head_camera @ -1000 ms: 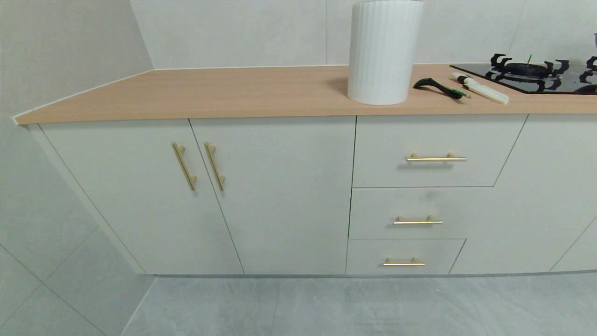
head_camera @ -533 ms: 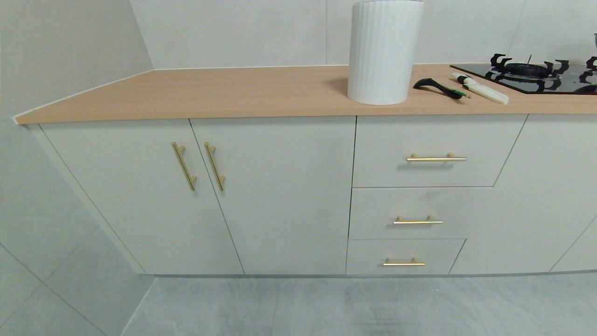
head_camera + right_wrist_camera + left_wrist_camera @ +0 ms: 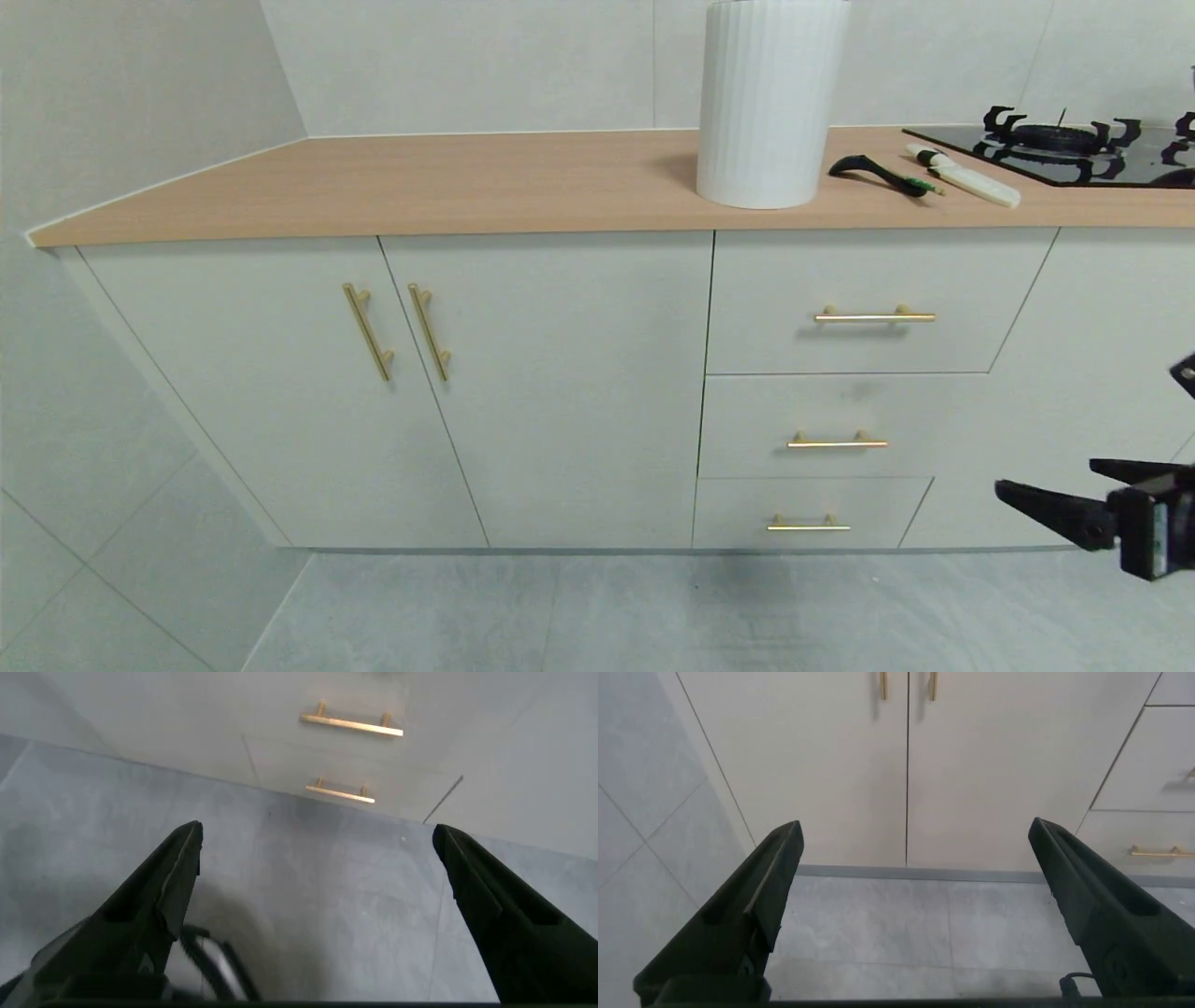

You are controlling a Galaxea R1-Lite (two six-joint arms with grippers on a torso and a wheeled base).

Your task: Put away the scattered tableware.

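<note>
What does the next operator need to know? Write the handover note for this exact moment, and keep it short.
Left gripper: open, empty, low over the floor, facing the cabinet doors.
Right gripper: open, empty, low in front of the drawers.
Things: black utensil and white utensil lie on the countertop, between the white ribbed container and the stove.
Done: nothing put away; drawers and doors all shut.
Left: pick up and stow both utensils; probably a drawer must be opened first.

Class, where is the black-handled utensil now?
In the head view, the black-handled utensil lies on the countertop, right side, between the white ribbed container and the white tool.
</note>
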